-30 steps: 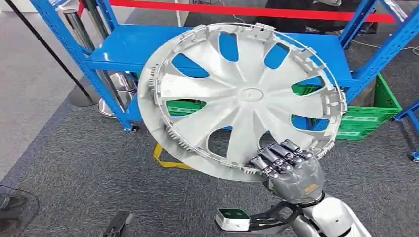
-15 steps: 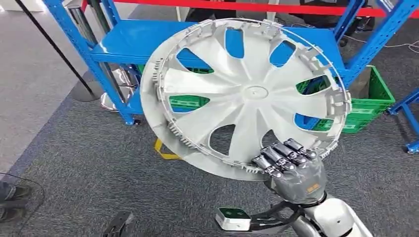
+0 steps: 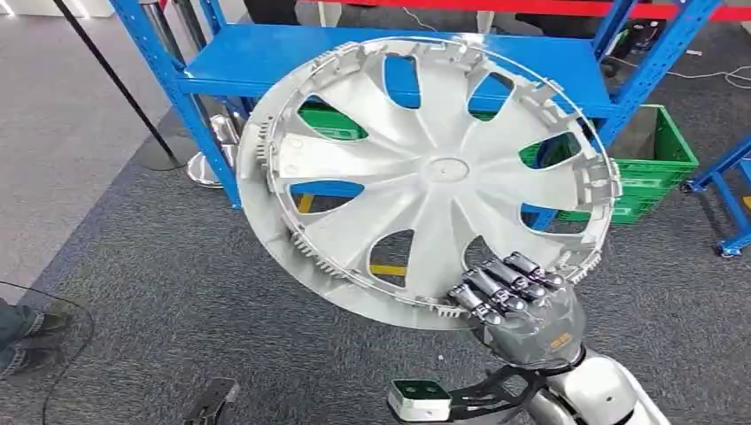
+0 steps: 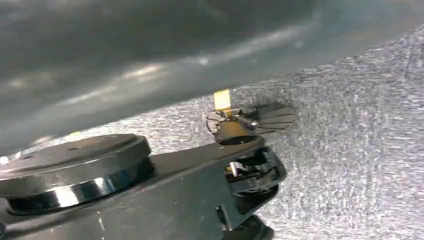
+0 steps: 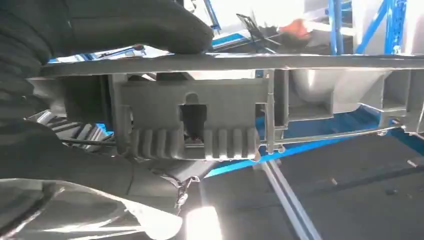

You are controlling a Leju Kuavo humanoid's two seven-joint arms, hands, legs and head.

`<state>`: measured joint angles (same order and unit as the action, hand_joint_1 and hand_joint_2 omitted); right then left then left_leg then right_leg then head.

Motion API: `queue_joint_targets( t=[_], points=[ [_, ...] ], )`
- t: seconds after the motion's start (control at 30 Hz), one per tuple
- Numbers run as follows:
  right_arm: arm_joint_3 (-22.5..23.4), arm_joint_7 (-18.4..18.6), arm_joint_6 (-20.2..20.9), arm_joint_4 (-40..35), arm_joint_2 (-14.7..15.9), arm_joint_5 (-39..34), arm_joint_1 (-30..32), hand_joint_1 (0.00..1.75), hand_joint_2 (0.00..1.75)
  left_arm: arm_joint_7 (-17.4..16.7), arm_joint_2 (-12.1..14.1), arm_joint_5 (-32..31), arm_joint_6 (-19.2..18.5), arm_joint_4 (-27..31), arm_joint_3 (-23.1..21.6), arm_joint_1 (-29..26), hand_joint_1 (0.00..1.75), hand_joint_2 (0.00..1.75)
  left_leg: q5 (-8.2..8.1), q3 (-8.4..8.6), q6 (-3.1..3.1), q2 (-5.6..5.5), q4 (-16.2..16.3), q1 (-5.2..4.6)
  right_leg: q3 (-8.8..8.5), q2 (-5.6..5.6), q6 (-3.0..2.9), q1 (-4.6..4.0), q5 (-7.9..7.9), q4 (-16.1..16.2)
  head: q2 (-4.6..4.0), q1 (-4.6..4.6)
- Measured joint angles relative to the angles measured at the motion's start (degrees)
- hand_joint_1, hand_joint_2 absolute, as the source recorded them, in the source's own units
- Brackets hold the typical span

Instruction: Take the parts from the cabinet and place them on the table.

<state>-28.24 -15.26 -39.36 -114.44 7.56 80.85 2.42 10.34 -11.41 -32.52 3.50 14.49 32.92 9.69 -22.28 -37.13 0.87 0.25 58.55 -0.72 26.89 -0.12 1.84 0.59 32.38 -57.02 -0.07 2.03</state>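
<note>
From the head camera I see my right hand [image 3: 522, 305] low and right of centre, fingers curled over the lower rim of a large silver wheel cover [image 3: 425, 177], gripping it. The cover is held up in the air, tilted, its ribbed inner face and spoke openings turned toward me. Behind it stands a blue metal shelf rack [image 3: 266, 62], with a green plastic crate [image 3: 660, 168] under its right side. Grey carpet [image 3: 159, 301] lies below. In the right wrist camera, the cover's rim [image 5: 210, 120] with its clip ridges sits close, the dark thumb [image 5: 130, 25] pressed across its edge. I cannot tell how my left hand's fingers lie.
</note>
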Motion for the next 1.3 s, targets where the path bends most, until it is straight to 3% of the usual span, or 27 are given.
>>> queue_joint_targets(
  t=[0.07, 0.1, 0.13, 0.2, 0.23, 0.27, 0.33, 0.37, 0.4, 0.47, 0.57, 0.6, 0.63, 0.7, 0.73, 0.77, 0.83, 0.87, 0.9, 0.97, 1.0, 1.03, 1.1, 1.17, 1.23, 1.27, 1.3],
  points=[
    [0.0, -0.2, 0.0, 0.0, -0.02, -0.2, -0.03, 1.75, 1.75, 0.0, 0.0, 0.02, 0.17, 0.0, 0.0, -0.16, 0.0, 0.0, 1.08, -0.37, -0.59, -0.06, -0.19, -0.03, 1.42, -0.06, -0.77, 0.03, -0.96, -0.09, 0.0, -0.02],
    [0.02, -0.35, 0.0, 0.0, -0.02, -0.35, -0.19, 1.75, 1.75, 0.0, 0.11, 0.04, 0.31, -0.02, 0.0, -0.19, 0.0, 0.0, -0.35, -0.78, -1.01, -0.19, 0.19, 0.22, 1.64, -0.37, -1.42, 0.36, -1.76, -0.09, 0.0, -0.02],
    [0.02, -0.55, 0.0, 0.0, -0.02, -0.39, -0.21, 1.75, 1.75, 0.0, 0.11, 0.04, 0.31, -0.02, 0.0, -0.28, 0.0, 0.0, -3.68, -1.33, -1.4, -0.17, 1.81, 0.25, 2.56, -0.33, -1.99, 0.35, -2.31, -0.07, 0.0, -0.24],
    [0.02, -0.88, 0.0, 0.0, -0.02, -0.64, -0.18, 1.75, 1.75, 0.0, 0.11, 0.04, 0.33, -0.02, 0.0, -0.29, 0.0, 0.0, -11.17, -2.8, -1.99, -0.17, 9.62, 0.65, 3.78, -0.39, -2.39, 0.31, -3.94, -0.16, 0.0, -0.39],
    [0.04, -1.05, 0.02, 0.0, -0.02, -0.72, -0.18, 1.75, 1.75, 0.0, 0.13, 0.04, 0.33, -0.02, 0.0, -0.26, 0.0, 0.0, -13.02, -3.36, -2.19, -0.17, 14.05, 0.78, 4.83, -0.39, -2.39, 0.29, -4.72, -0.29, 0.0, -0.44],
    [0.04, -1.23, 0.0, 0.0, -0.02, -0.74, -0.18, 1.75, 1.75, 0.0, 0.13, 0.04, 0.33, -0.02, 0.0, -0.27, 0.0, 0.0, -12.81, -3.35, -2.37, -0.17, 16.99, 0.92, 5.93, -0.4, -2.33, 0.29, -5.43, -0.51, 0.0, -0.41],
    [0.07, -1.33, 0.0, 0.0, -0.02, -0.81, -0.19, 1.75, 1.75, -0.02, 0.13, 0.04, 0.29, -0.02, -0.02, -0.27, 0.0, 0.0, -8.73, -0.88, -2.5, -0.17, 16.17, 1.17, 8.03, -0.43, -2.07, 0.29, -6.55, -1.06, 0.0, -0.41],
    [0.09, -1.49, 0.0, 0.0, -0.02, -0.81, -0.19, 1.75, 1.75, -0.02, 0.13, 0.04, 0.26, -0.02, -0.04, -0.24, 0.0, 0.0, -6.65, 1.86, -2.4, -0.17, 12.78, 1.25, 9.03, -0.42, -1.87, 0.29, -7.13, -1.32, 0.0, -0.43],
    [0.11, -1.73, 0.0, 0.0, -0.02, -0.83, -0.19, 1.75, 1.75, -0.02, 0.13, 0.04, 0.24, -0.02, -0.09, -0.15, 0.0, 0.0, -6.11, 5.53, -2.2, -0.18, 7.94, 1.28, 9.76, -0.39, -1.65, 0.29, -7.7, -1.49, 0.0, -0.43],
    [0.22, -2.03, 0.0, -0.04, -0.02, -0.88, -0.21, 1.75, 1.75, -0.02, 0.15, 0.04, 0.2, 0.0, -0.31, 0.16, 0.0, 0.0, -9.51, 11.94, -1.44, -0.4, -2.09, 0.99, 10.29, -0.44, -0.94, 0.07, -8.78, -1.65, 0.0, -0.3],
    [0.46, -2.87, 0.0, -0.17, -0.09, -1.16, -0.12, 1.75, 1.75, -0.02, 0.18, 0.07, 0.09, -0.02, -0.48, 0.21, 0.0, 0.0, -8.07, 10.57, -0.48, -0.41, -2.3, 0.5, 10.48, -0.64, 0.14, 0.39, -11.28, -0.33, 0.0, -0.35],
    [0.61, -3.0, 0.0, -0.17, -0.09, -1.18, 0.01, 1.75, 1.75, -0.02, 0.11, 0.04, 0.04, -0.02, -0.5, 0.07, 0.0, 0.0, -6.98, 9.9, 0.17, -0.13, -2.92, 1.04, 10.86, -0.47, 0.42, 0.57, -10.83, -0.33, 0.0, -0.44],
    [0.74, -3.04, 0.0, -0.17, -0.09, -1.22, 0.15, 1.75, 1.75, -0.02, 0.07, 0.07, 0.05, -0.02, -0.55, 0.08, 0.0, 0.0, -6.18, 9.08, 0.6, 0.08, -2.91, 0.91, 11.52, -0.26, 0.6, 0.57, -7.78, -1.55, 0.0, -0.33],
    [0.92, -3.39, 0.0, -0.17, -0.09, -1.4, 0.22, 1.75, 1.75, -0.02, 0.07, 0.11, 0.02, -0.02, -0.72, 0.1, 0.0, 0.0, -4.63, 7.09, 1.13, 0.14, -2.88, 0.8, 13.62, -0.1, 0.8, 0.54, 0.05, -8.83, 0.0, -0.04],
    [1.07, -3.61, 0.0, -0.17, -0.09, -1.6, 0.29, 1.75, 1.75, -0.02, 0.05, 0.11, -0.02, -0.02, -0.87, 0.1, 0.0, 0.0, -3.79, 5.97, 1.21, 0.14, -2.83, 0.69, 14.27, -0.09, 0.93, 0.51, 2.54, -13.25, 0.0, -0.09],
    [1.18, -3.91, 0.0, -0.17, -0.09, -1.77, 0.38, 1.75, 1.75, -0.02, 0.02, 0.11, -0.07, -0.02, -0.9, 0.08, 0.0, 0.0, -2.85, 4.8, 1.19, 0.15, -2.72, 0.58, 14.58, -0.09, 1.01, 0.51, 3.15, -17.06, 0.0, -0.02],
    [1.36, -4.29, 0.0, -0.17, -0.09, -1.99, 0.56, 1.75, 1.75, -0.02, 0.02, 0.11, -0.11, -0.02, -0.92, -0.01, 0.0, 0.0, -1.2, 2.32, 1.01, 0.23, -2.43, 0.46, 12.58, -0.09, 0.97, 0.51, -1.43, -18.72, 0.0, -0.04],
    [1.55, -4.46, 0.0, -0.17, -0.11, -2.12, 0.61, 1.75, 1.75, -0.02, 0.02, 0.15, -0.13, -0.02, -0.92, 0.0, 0.0, 0.0, -0.5, 1.1, 0.86, 0.26, -2.09, 0.46, 10.09, -0.09, 0.86, 0.51, -3.93, -16.54, 0.0, -0.11],
    [1.68, -4.61, 0.0, -0.17, -0.11, -2.19, 0.59, 1.75, 1.75, -0.02, 0.02, 0.2, -0.15, -0.02, -0.94, 0.01, 0.0, 0.0, -0.11, 0.1, 0.69, 0.23, -1.84, 0.46, 6.58, -0.09, 0.71, 0.51, -4.65, -12.51, 0.0, -0.04],
    [1.92, -4.96, 0.0, -0.31, -0.35, -2.34, 0.55, 1.75, 1.75, -0.02, 0.0, 0.39, -0.22, -0.02, -0.94, -0.01, 0.0, 0.0, 0.64, -0.8, 0.11, 0.02, -0.72, 0.07, -3.33, -0.18, 0.31, 0.25, 0.56, 0.38, 0.0, 0.07],
    [2.01, -5.01, 0.0, -0.33, -0.44, -2.49, 0.61, 1.75, 1.75, -0.02, 0.0, 0.57, -0.28, -0.02, -0.94, -0.03, 0.0, 0.0, 1.33, -0.8, -0.21, 0.08, -0.52, 0.09, -3.3, -0.26, 0.0, 0.22, 1.91, 1.84, 0.0, -0.06],
    [2.03, -5.12, 0.0, -0.33, -0.59, -2.67, 0.75, 1.75, 1.75, -0.02, 0.02, 0.72, -0.33, -0.02, -0.94, -0.03, 0.0, 0.0, 1.82, -0.86, -0.44, 0.08, -0.73, 0.24, -2.96, -0.18, -0.17, 0.06, 1.62, 1.71, 0.0, 0.16],
    [2.16, -5.47, 0.0, -0.33, -0.68, -2.93, 0.71, 1.75, 1.75, -0.02, 0.05, 0.92, -0.44, -0.02, -0.92, -0.27, 0.0, 0.0, 2.45, -1.1, -1.27, 0.04, -0.82, 0.52, -2.24, -0.3, -1.31, 0.2, 0.63, 1.54, 0.0, 0.18],
    [2.19, -5.99, 0.0, -0.33, -0.9, -3.24, 0.78, 1.75, 1.75, -0.02, 0.05, 1.07, -0.5, -0.02, -0.92, -0.58, 0.0, 0.0, -2.95, -2.14, -2.04, -0.05, 2.42, 0.74, -1.24, -0.44, -2.0, 0.26, -0.39, 1.52, 0.0, -0.11],
    [2.43, -6.87, 0.0, -0.33, -1.33, -3.72, 0.91, 1.75, 1.75, -0.02, 0.05, 1.16, -0.5, -0.02, -0.92, -0.62, 0.0, 0.0, -9.06, -4.51, -2.54, -0.06, 11.62, 0.92, -0.39, -0.46, -2.2, 0.19, -1.5, 1.42, 0.0, -0.13],
    [2.67, -7.58, 0.0, -0.33, -1.64, -4.09, 1.02, 1.75, 1.75, -0.02, 0.05, 1.18, -0.5, -0.02, -0.92, -0.65, 0.0, 0.0, -9.99, -5.38, -2.64, -0.05, 15.39, 0.95, 0.05, -0.44, -2.15, 0.15, -1.97, 1.25, 0.0, -0.11],
    [2.86, -8.13, 0.0, -0.33, -1.88, -4.26, 1.12, 1.75, 1.75, -0.02, 0.05, 1.2, -0.5, -0.02, -0.92, -0.7, 0.0, 0.0, -9.47, -5.31, -2.63, -0.06, 16.88, 0.96, 0.68, -0.42, -2.02, 0.14, -2.35, 1.0, 0.0, -0.13]
  ],
)
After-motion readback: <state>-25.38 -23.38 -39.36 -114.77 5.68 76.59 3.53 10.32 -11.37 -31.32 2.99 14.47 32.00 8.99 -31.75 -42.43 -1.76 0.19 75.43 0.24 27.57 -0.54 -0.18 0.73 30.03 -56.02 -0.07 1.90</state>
